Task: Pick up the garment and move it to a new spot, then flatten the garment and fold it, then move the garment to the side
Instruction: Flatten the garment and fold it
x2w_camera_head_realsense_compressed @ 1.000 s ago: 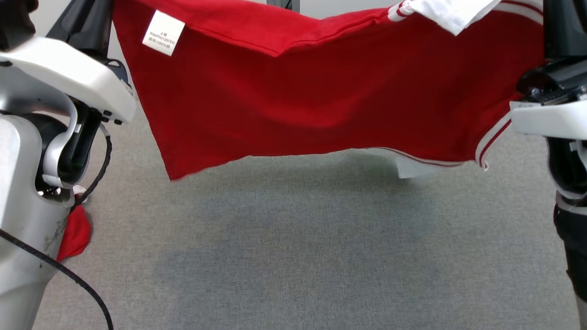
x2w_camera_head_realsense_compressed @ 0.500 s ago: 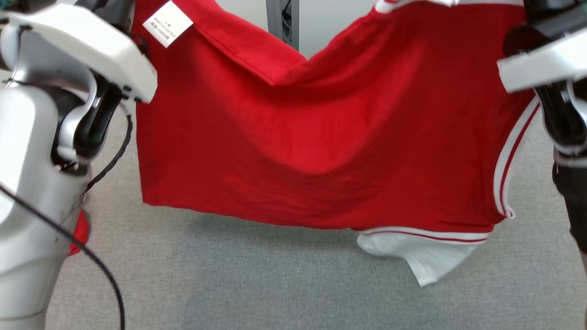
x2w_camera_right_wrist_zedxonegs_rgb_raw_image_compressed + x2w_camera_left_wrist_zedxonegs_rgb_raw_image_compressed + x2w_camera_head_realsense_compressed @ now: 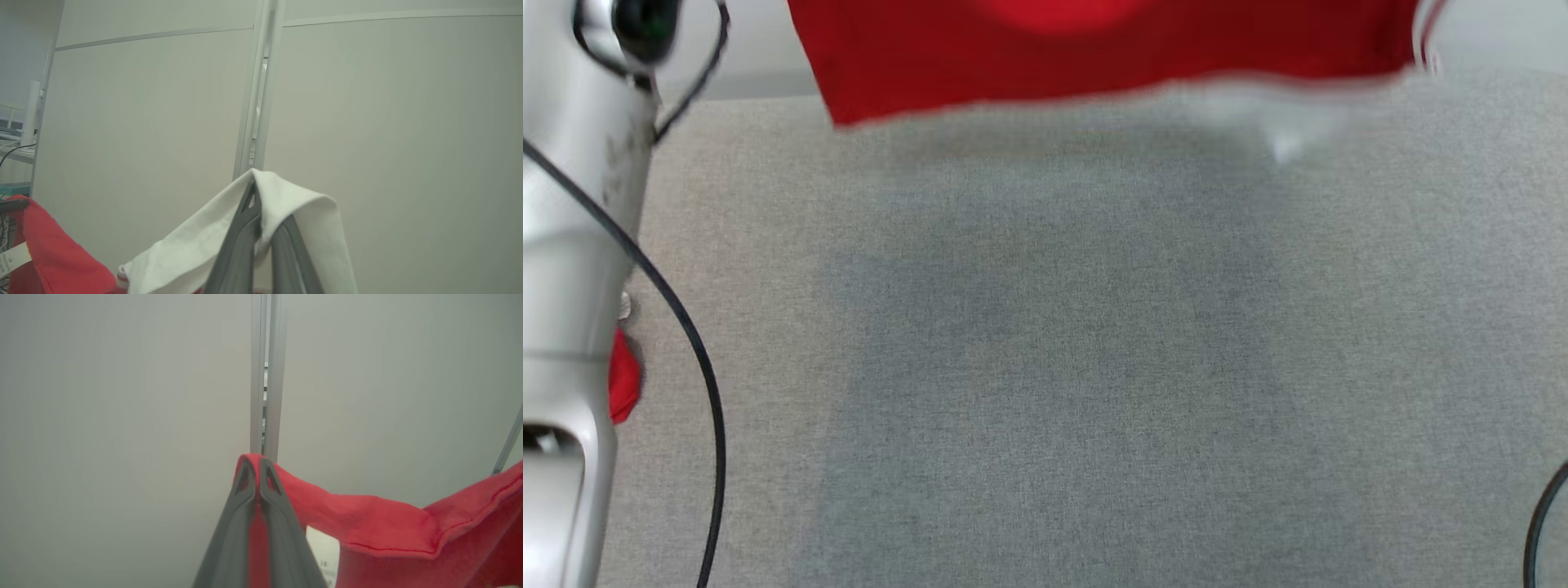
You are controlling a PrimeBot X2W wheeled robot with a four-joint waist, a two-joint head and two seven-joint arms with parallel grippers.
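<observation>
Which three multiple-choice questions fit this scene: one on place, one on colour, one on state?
1. Where is the garment in the head view? A) along the top edge, above the grey surface B) flat in the middle C) lower right corner
2. Which colour is the cloth in the right jaws? A) red B) white C) blue
3. How do the left jaws stand? A) wide open B) shut on red fabric C) shut on a cable
1 A: its red hem hangs at the top. 2 B: white cloth drapes over them. 3 B: red fabric is pinched between them.
</observation>
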